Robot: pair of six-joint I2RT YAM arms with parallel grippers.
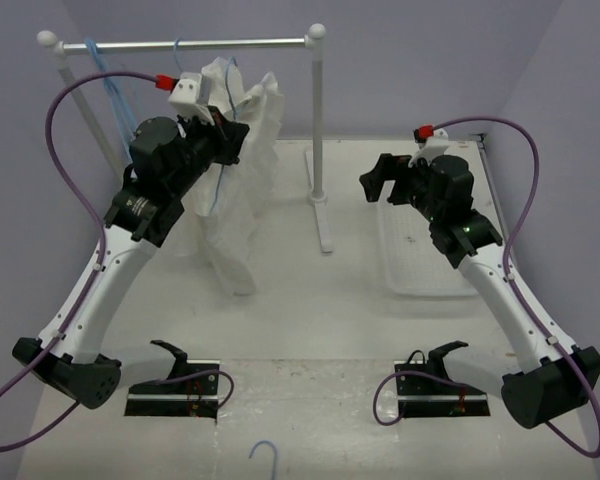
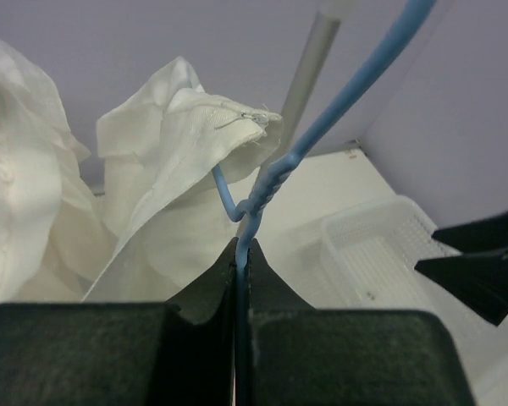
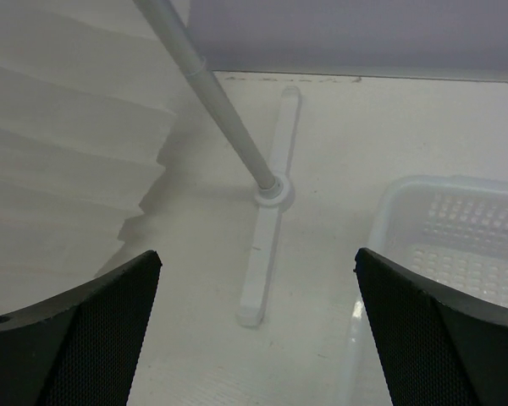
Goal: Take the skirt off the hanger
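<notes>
My left gripper [image 1: 240, 136] is raised by the rack and shut on the light-blue wire hanger [image 2: 267, 188], just below its twisted neck. In the left wrist view the jaws [image 2: 244, 247] pinch the wire and the hook runs up and right out of frame. The white skirt [image 1: 236, 215] hangs from the hanger down to the table; its waistband [image 2: 205, 114] drapes over the wire. Its pleats show at the left of the right wrist view [image 3: 59, 161]. My right gripper [image 1: 373, 182] is open and empty, right of the rack pole, and is held above the table [image 3: 258, 258].
The white rack has a top rail [image 1: 190, 44], a right pole [image 1: 317, 120] and a foot [image 3: 267, 245]. Other blue hangers [image 1: 108, 85] hang at the rail's left end. A white tray [image 1: 425, 250] lies at right. A blue hook [image 1: 266, 455] lies at the near edge.
</notes>
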